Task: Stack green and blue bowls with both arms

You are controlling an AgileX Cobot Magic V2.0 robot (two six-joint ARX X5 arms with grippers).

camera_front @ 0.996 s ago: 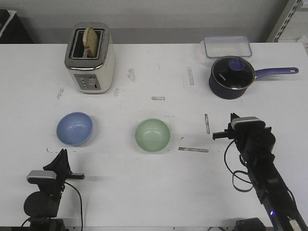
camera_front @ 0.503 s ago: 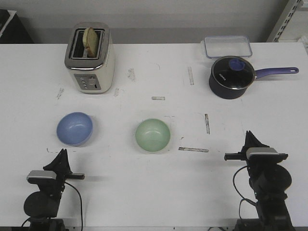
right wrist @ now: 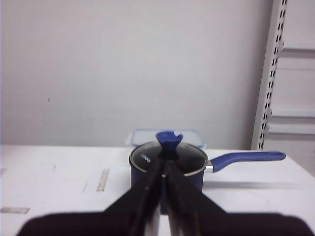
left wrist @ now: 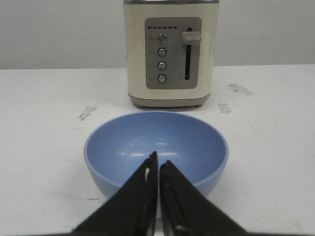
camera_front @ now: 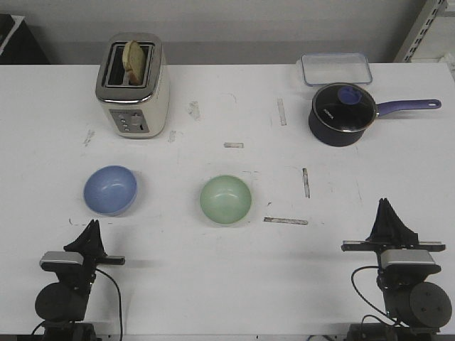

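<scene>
The light blue bowl sits on the white table at the left. The pale green bowl sits apart from it, near the middle. My left gripper is shut and empty at the table's near left, just short of the blue bowl, its tips pointing at the bowl's near rim. My right gripper is shut and empty at the near right, well right of the green bowl. In the right wrist view its tips point toward the saucepan; neither bowl shows there.
A cream toaster with a bread slice stands at the back left, behind the blue bowl. A dark blue saucepan with a glass lid and a clear lidded box stand at the back right. A metal shelf upright stands beyond the table.
My right arm has drawn back toward the table's near edge and risen a little, gripper still shut. The left arm and both bowls have not moved.
</scene>
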